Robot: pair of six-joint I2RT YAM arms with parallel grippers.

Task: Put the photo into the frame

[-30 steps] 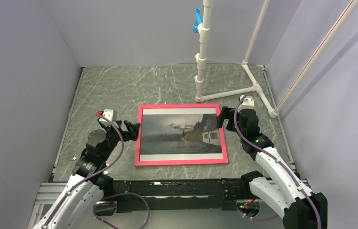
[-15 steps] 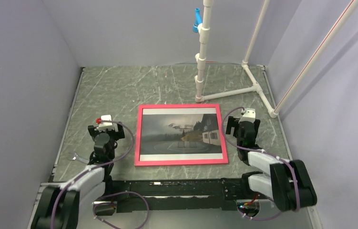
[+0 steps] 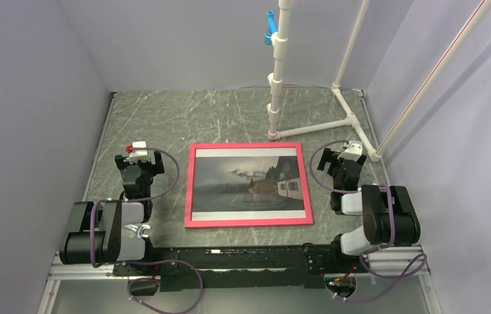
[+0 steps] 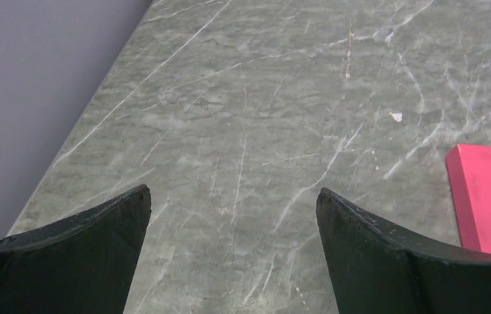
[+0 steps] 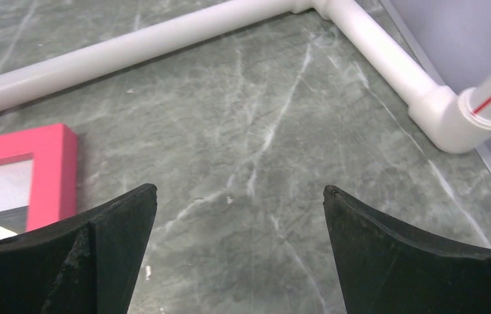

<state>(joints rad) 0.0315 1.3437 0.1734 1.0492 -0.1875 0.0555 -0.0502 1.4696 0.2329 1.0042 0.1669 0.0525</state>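
On the green marble tabletop the photo lies inside the frame; the left tool and right tool are spread wide, empty.

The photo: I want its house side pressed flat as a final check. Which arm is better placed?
Right, probably. The right gripper sits open beside the frame edge nearest the house; the left gripper is across the photo.

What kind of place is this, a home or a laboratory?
Most likely a robot test cell in a laboratory: plain walls enclose a marble-patterned table, a white pipe stand rises at the back, and a left arm and right arm are bolted at its near edge.
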